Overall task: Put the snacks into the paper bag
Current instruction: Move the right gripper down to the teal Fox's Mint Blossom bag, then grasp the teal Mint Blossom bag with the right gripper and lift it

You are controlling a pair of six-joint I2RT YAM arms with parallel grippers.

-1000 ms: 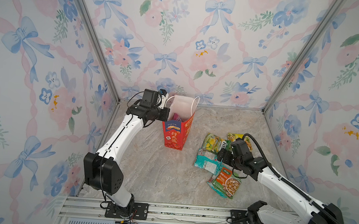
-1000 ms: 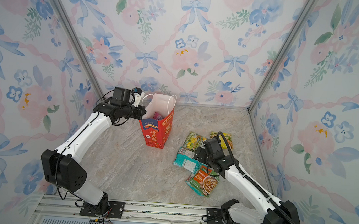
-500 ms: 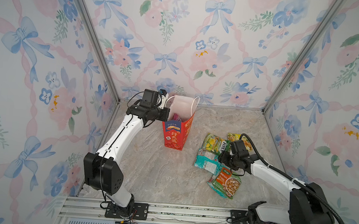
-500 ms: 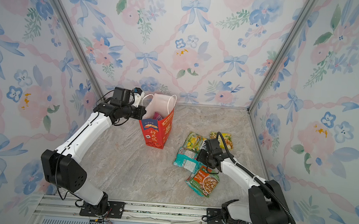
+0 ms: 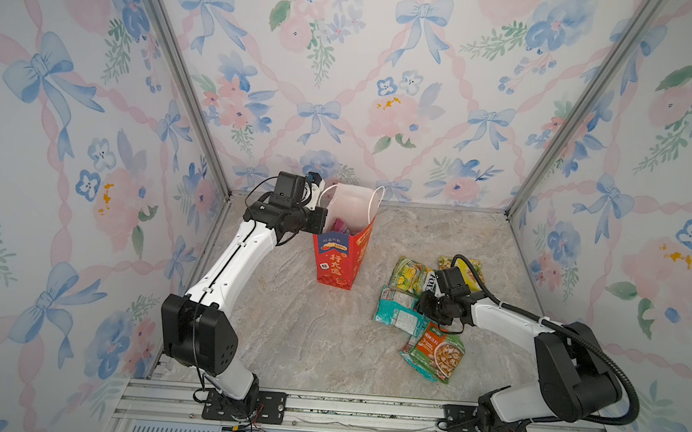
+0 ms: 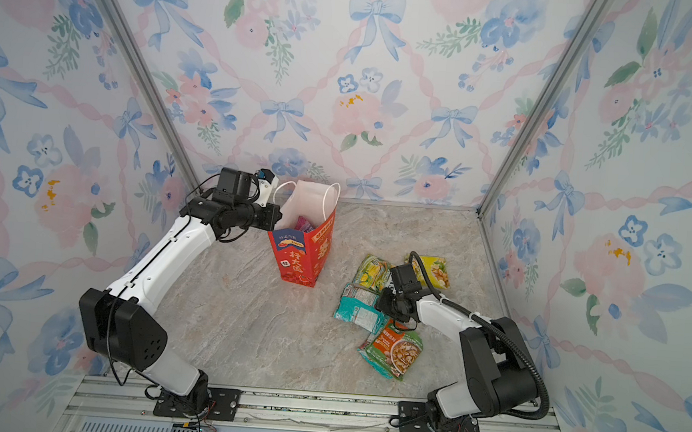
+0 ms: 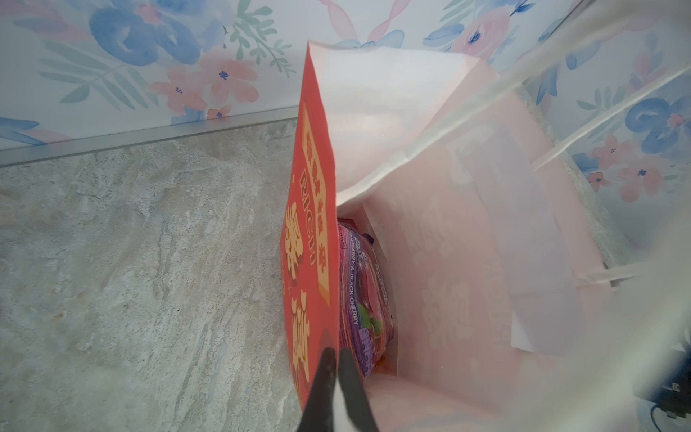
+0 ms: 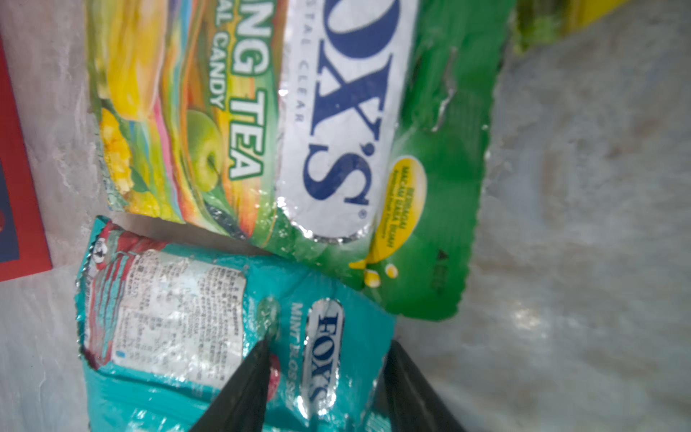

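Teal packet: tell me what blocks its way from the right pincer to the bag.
Nothing visible. Bare table lies between the teal packet and the bag, whose mouth the left pincer holds open.

**Bag at the back, packets to its right**

The paper bag (image 5: pixel 344 250) stands upright on the table (image 5: pixel 285 338) with a packet (image 7: pixel 359 299) inside. Five snacks (image 5: pixel 409 273) lie right of it, nearer the front, edges overlapping.

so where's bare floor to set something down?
Free: the marble between the paper bag and the front rail, and the back right corner. Crowded: right of the bag, where the teal packet and green packet cluster.
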